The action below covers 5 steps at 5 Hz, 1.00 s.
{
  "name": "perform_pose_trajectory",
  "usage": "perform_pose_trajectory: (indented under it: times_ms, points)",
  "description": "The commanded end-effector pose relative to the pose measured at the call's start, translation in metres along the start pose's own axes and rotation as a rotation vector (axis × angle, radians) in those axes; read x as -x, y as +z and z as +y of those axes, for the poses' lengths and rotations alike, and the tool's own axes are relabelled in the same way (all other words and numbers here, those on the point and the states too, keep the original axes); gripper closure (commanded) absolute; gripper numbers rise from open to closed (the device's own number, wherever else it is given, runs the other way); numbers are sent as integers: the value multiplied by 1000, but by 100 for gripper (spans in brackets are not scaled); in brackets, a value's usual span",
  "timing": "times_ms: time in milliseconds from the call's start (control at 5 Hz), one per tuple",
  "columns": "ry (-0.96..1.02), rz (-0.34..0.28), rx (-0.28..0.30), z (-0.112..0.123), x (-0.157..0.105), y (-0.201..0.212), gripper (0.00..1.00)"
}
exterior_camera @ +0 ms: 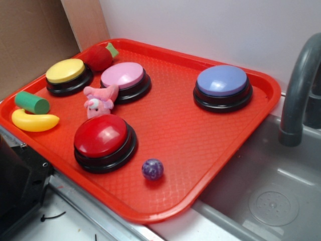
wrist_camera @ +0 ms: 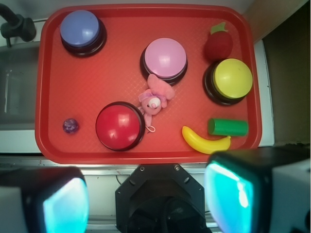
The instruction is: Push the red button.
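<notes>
A red tray is seen resting over the edge of a grey sink, with a dark faucet at its far side. The red button is found near the tray's front edge, on a black base; nothing is touching its dome. A pink plush toy is lodged just behind it, between the red button and the pink button, and appears to touch the red button's base, though contact cannot be confirmed in either view. A small purple marbled ball is placed beside the red button, apart from it. A yellow button, a plush strawberry, a green cylinder and a yellow banana are grouped toward one end; a blue button stands well apart at the other.

In the wrist view the gripper is held high above the tray, its fingers spread wide, with nothing between them. The red button is seen just ahead of the gap, unobstructed from above.
</notes>
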State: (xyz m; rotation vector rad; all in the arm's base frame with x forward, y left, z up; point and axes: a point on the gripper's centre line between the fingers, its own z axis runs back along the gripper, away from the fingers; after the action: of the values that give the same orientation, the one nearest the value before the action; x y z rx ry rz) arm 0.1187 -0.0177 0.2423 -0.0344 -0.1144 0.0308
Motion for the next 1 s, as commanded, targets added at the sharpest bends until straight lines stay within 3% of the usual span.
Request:
perform_pose_trajectory:
  times_ms: [0,400,600,800]
  points:
    - [0,0,0,0,0,0,0]
    - [-229,-4,-92,-64,-36,-61,0]
    - [-283,5,-75,-74,-24,-100,0]
    - [-242,25,-43,-52,-12,-114,0]
